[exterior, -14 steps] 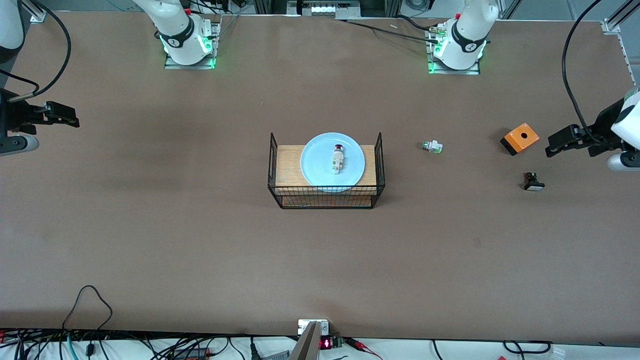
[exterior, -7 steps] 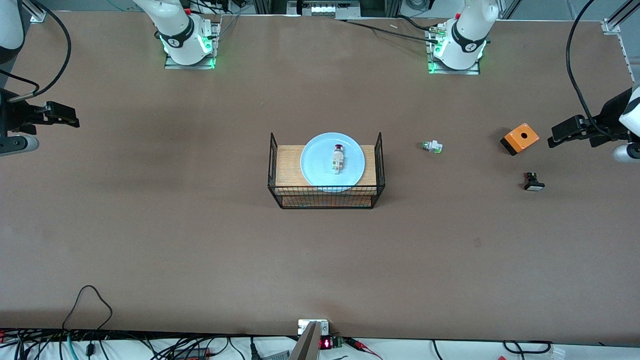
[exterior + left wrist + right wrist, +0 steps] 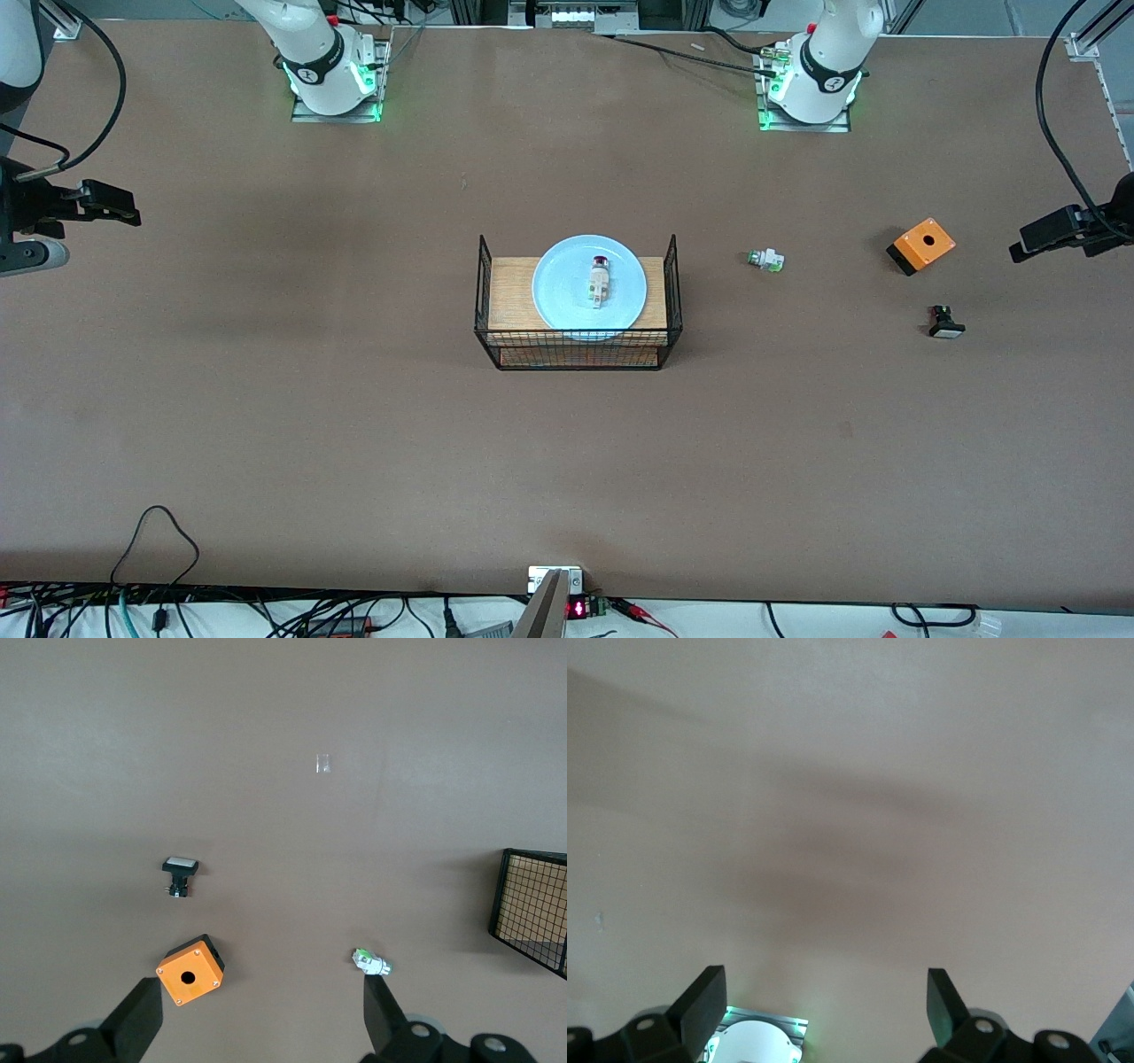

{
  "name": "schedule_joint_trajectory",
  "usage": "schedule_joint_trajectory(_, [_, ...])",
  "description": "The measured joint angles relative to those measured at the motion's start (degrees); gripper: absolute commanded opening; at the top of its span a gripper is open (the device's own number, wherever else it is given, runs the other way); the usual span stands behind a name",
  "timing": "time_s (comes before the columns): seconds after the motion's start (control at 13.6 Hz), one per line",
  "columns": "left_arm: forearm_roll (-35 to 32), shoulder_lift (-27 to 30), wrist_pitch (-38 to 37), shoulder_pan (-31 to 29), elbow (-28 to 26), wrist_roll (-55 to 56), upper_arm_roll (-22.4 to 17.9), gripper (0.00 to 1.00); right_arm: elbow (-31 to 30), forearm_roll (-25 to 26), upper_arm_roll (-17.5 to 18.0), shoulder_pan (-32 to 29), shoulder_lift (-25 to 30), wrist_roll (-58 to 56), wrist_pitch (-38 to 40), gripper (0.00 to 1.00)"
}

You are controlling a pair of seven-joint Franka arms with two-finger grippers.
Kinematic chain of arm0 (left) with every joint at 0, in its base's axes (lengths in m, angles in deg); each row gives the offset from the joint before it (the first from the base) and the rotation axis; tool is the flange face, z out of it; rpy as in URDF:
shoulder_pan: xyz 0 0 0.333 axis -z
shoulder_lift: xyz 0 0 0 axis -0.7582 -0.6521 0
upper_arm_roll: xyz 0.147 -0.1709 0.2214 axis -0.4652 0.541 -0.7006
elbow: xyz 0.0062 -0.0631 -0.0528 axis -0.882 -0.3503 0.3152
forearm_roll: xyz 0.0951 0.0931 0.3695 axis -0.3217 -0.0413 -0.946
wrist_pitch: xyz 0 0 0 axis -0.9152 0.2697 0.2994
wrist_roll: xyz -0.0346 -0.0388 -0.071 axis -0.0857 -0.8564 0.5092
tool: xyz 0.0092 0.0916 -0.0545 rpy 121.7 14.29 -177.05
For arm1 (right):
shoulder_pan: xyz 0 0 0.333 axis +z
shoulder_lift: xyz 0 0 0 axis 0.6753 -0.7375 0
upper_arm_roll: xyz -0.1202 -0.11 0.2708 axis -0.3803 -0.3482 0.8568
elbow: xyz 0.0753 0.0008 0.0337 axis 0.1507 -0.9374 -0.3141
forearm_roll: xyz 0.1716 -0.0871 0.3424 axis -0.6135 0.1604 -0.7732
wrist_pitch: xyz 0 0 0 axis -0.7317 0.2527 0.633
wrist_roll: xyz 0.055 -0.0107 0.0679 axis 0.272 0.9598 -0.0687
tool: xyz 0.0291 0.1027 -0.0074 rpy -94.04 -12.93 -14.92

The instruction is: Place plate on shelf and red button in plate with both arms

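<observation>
The red button (image 3: 599,282) lies on its side in the middle of the plate (image 3: 554,297). It is a small white switch body with a dark red round cap, the cap pointing away from the front camera, and small greenish bits along the body. The plate is round, shallow and light blue, with faint rings. It sits on the wooden top of a black wire rack (image 3: 578,349), between the rack's two upright wire ends, and its rim hangs slightly over the rack's edge nearer the front camera. A lower wooden shelf shows through the mesh; nothing can be made out on it.

Taking the rack as the landmark: toward the left arm's end of the table from it, near but apart, lies a white piece with a green cap (image 3: 765,260) on the bare table. Farther out from the rack the same way sits an orange box (image 3: 921,245) with a dark hole in its top face, and a black-and-white button piece (image 3: 945,322) lies closer to the front camera than that box.

The left gripper (image 3: 1019,251) hangs over the table well out from the rack, past the orange box; in the left wrist view its fingers (image 3: 140,1019) are spread wide with nothing between them. The right gripper (image 3: 135,213) hangs over bare table toward the right arm's end, well away from the rack, also spread wide and holding nothing (image 3: 824,1005).
</observation>
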Motion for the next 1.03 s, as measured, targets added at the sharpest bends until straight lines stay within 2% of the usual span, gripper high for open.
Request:
schedule_joint_trajectory(0.44, [-0.4, 1.1, 3.7, 0.5, -0.1, -1.7, 4.3, 1.0, 0.0, 0.0, 0.0, 0.0, 0.0, 0.0, 0.0, 1.0])
schedule_joint_trajectory(1.03, [-0.4, 2.5, 4.4, 0.3, -2.5, -1.9, 4.3, 1.0, 0.0, 0.0, 0.0, 0.0, 0.0, 0.0, 0.0, 1.0])
